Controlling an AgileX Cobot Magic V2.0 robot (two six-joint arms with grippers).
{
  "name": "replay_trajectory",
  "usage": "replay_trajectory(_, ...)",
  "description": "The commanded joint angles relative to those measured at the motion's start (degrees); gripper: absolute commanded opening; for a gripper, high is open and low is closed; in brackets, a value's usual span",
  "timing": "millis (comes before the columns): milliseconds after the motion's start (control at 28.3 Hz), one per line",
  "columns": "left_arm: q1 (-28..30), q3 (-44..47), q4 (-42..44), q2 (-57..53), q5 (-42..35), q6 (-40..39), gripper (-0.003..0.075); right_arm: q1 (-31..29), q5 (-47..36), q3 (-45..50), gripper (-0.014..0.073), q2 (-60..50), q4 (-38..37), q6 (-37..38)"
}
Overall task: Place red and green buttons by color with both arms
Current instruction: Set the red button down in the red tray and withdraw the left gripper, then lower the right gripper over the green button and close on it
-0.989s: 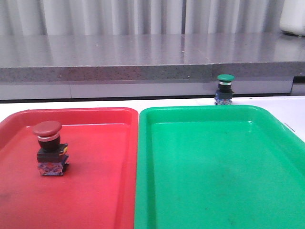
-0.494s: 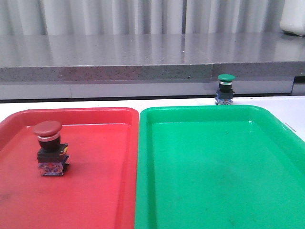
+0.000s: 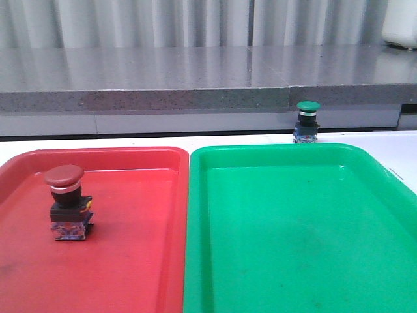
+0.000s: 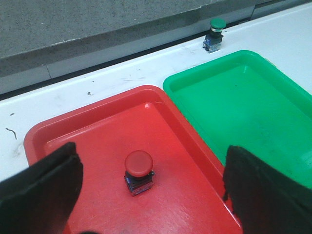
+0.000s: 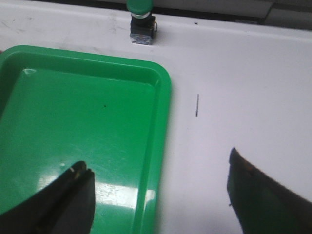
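Observation:
The red button (image 3: 67, 202) stands upright in the left part of the red tray (image 3: 137, 261); it also shows in the left wrist view as the red button (image 4: 139, 166). My left gripper (image 4: 151, 183) hangs open above it, nothing between its fingers. The green button (image 3: 307, 121) stands upright on the white table behind the green tray (image 3: 300, 228), outside it. The right wrist view shows that green button (image 5: 140, 20) past the green tray's far rim (image 5: 165, 78). My right gripper (image 5: 158, 192) is open and empty over that tray's right edge. Neither arm appears in the front view.
The two trays lie side by side, their rims almost touching. A grey stone ledge (image 3: 195, 78) runs along the back of the white table (image 5: 243, 87). A white container (image 3: 401, 23) stands at the far right on the ledge.

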Motion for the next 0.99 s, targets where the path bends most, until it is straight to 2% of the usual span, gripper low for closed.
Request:
replay_trajectory(0,-0.44,-1.45,-0.9,-0.01,-3.63,-0.34,0.0565,1.65,-3.92,-5.52,0.0579,5.42,1.36,-1.52)
replay_trajectory(318,-0.44,-1.45,-0.9,-0.01,-3.63,-0.34,0.0565,4.94,-8.94,-14.96,0.0579,20.5,1.36,-1.52)
replay_trajectory(706,-0.44,-1.45,-0.9,-0.01,-3.63,-0.34,0.0565,5.01,-11.29,-30.79,0.0579,39.66,1.57,-1.2)
replay_trajectory(954,-0.44,-1.45,-0.9,-0.01,-3.63,-0.34,0.0565,3.96,-9.2,-44.65,0.0579,52.74,1.5,4.73)
